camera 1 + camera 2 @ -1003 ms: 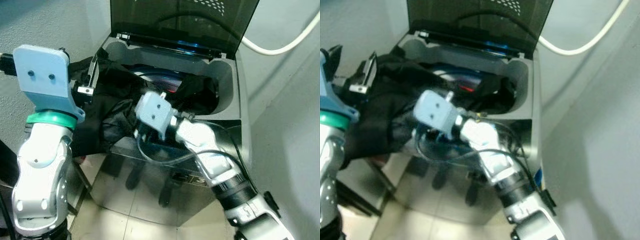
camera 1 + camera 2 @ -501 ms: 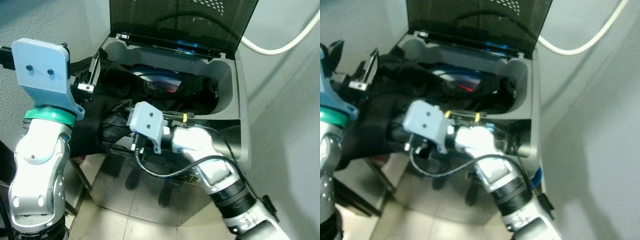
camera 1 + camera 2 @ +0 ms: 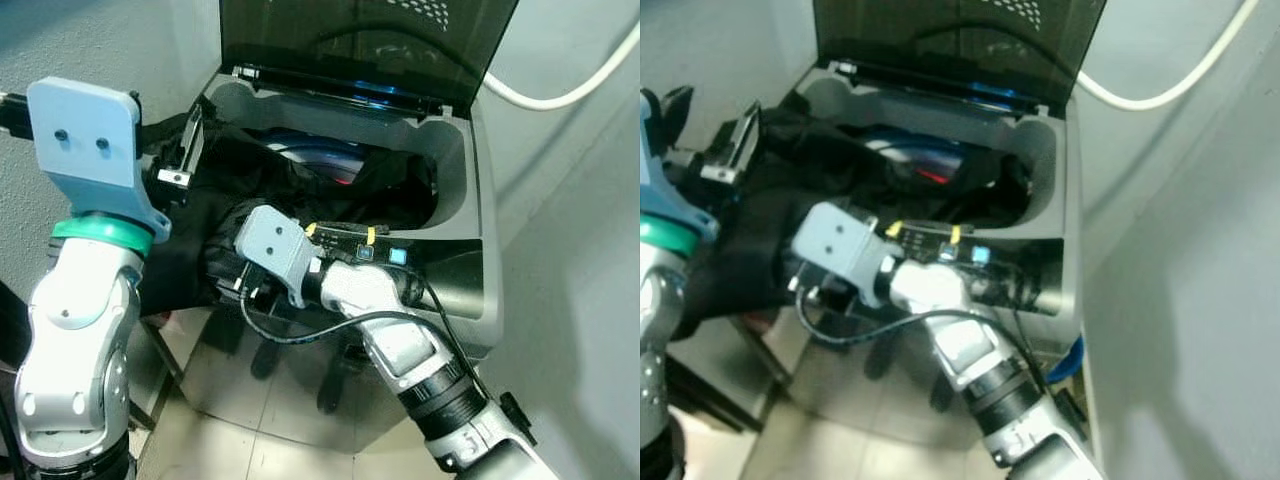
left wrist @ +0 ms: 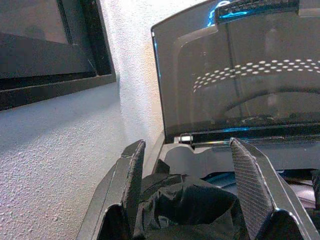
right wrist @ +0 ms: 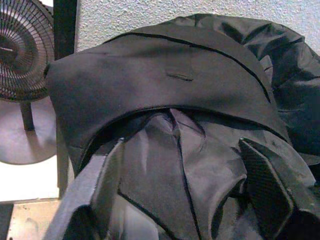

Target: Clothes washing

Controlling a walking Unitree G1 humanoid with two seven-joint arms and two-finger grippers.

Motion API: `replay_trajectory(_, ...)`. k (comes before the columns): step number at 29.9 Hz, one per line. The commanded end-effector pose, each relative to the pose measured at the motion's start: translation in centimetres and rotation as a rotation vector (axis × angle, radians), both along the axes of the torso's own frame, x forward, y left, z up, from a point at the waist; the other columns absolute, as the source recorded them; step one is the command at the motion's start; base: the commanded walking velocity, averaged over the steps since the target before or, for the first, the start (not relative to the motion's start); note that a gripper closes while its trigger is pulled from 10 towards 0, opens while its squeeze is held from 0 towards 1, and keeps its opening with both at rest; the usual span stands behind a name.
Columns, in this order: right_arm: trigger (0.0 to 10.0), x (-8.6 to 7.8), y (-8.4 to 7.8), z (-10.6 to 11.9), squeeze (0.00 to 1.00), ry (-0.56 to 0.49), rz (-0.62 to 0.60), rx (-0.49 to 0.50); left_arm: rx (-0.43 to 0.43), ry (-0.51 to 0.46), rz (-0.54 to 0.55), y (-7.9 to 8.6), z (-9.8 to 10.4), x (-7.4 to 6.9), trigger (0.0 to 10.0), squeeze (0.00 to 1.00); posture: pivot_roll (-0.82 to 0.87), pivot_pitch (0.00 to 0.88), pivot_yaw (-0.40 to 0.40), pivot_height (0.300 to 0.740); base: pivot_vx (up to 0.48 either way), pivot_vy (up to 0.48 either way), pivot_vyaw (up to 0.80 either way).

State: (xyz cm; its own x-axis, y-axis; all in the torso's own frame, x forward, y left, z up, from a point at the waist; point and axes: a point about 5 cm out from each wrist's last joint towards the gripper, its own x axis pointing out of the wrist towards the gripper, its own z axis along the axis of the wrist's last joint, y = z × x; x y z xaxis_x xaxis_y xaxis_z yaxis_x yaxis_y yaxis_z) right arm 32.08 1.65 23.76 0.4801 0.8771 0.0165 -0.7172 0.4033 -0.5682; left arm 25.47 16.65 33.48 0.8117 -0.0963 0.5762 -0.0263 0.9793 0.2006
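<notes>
Overall light: dim and cool; I saw grey-blue walls in both eye views.
Glare: a blue glow ran along the hinge edge of the washer lid point(image 3: 360, 40), and dotted reflections sat on its dark panel.
Shadows: the black garment point(image 5: 165, 100) was dark, but I could make out its folds and seams clearly in the right wrist view.
Floor: the tiles point(image 3: 270, 400) carried soft mirror reflections.
Focus: the right eye view was softer; wrist fingers point(image 4: 131, 175) were blurred close to the lens.
Brightest area: the white textured wall point(image 4: 60, 150).
</notes>
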Motion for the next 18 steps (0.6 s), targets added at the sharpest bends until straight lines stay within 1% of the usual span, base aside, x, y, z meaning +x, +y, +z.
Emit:
replay_trajectory(1, 0.0, 0.09, 0.0, -0.52, 0.0, 0.014, -0.009, -0.023, 0.012, 0.011, -0.011, -0.17, -0.27, -0.16, 10.0, 0.0, 0.18, 0.165, -0.038, 0.74, 0.0, 0.0, 0.0)
replay_trajectory(8, 0.0, 0.31, -0.06, -0.44, 0.0, -0.007, -0.024, -0.024, 0.008, 0.017, -0.011, -0.06, -0.42, -0.05, 10.0, 0.0, 0.18, 0.164, -0.037, 0.74, 0.0, 0.0, 0.0)
replay_trajectory(18, 0.0, 0.2, -0.08, -0.38, 0.0, -0.007, -0.009, -0.021, 0.005, 0.018, -0.01, -0.01, -0.47, 0.05, 10.0, 0.0, 0.18, 0.158, -0.038, 0.74, 0.0, 0.0, 0.0)
